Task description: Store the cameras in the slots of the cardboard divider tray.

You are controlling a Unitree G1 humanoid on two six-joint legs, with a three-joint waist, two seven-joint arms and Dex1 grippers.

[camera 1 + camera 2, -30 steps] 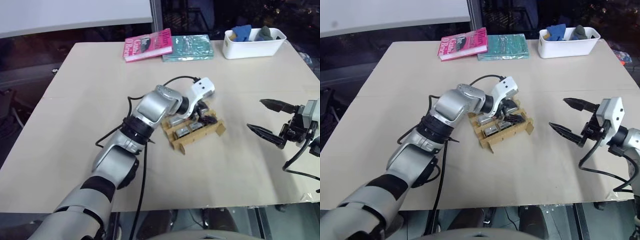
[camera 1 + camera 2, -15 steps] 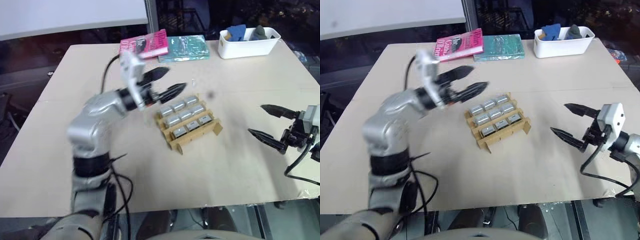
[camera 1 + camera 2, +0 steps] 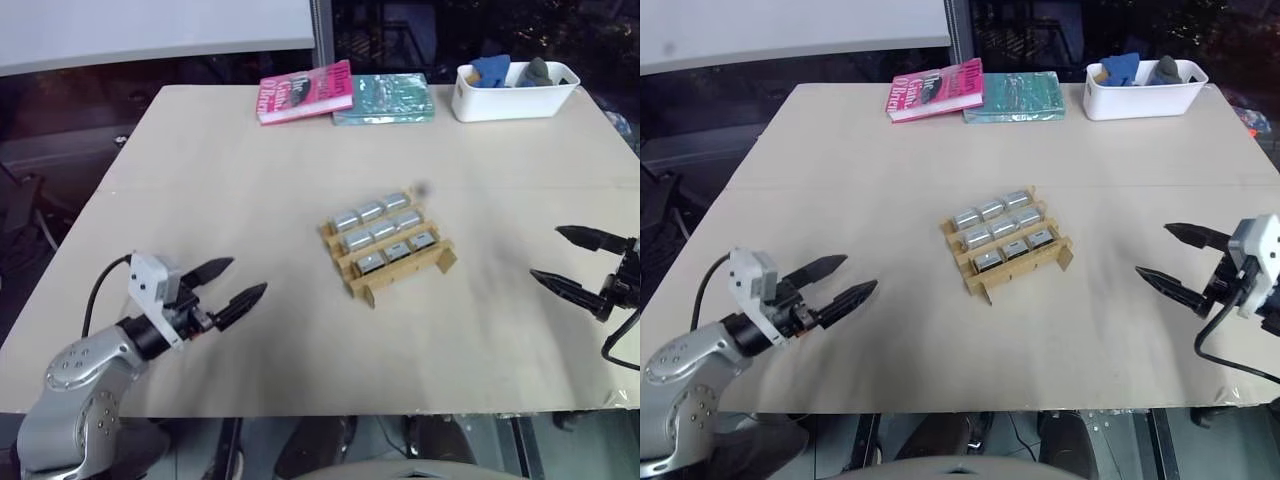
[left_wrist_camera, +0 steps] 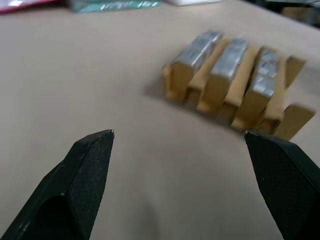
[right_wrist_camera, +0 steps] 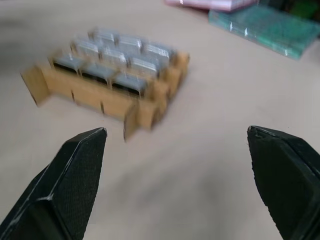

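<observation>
Left eye view: the left gripper (image 3: 230, 285) hangs over the near left part of the table (image 3: 200, 180), at about eight o'clock from the cardboard divider tray (image 3: 388, 245), its two black fingers spread wide with nothing between them. The right gripper (image 3: 572, 262) sits at about four o'clock from the tray, near the table's right edge, its fingers likewise parted and empty. Both point inward toward the tray, and both stand well apart from it.

The tray lies a little right of the table's middle, turned at a slant. The cameras (image 3: 385, 229) fill it: three rows of three silver-grey blocks, each seated in its own slot, tops roughly level with the cardboard strips. The left wrist view shows the same rows (image 4: 227, 62) from the side, none leaning out. No loose camera can be seen on the bare tabletop.

Further out, at twelve o'clock from the tray along the far edge, lie a pink book (image 3: 303, 91) and a green book (image 3: 384, 98) side by side, and at one o'clock a white bin (image 3: 512, 92) with blue and grey items.

Judging by this, the storing looks finished and the step in hand is clearing the arms away. Done well, that means keeping both grippers high and wide of the tray, so no fingertip or trailing cable nudges the light cardboard or tips a seated camera.
</observation>
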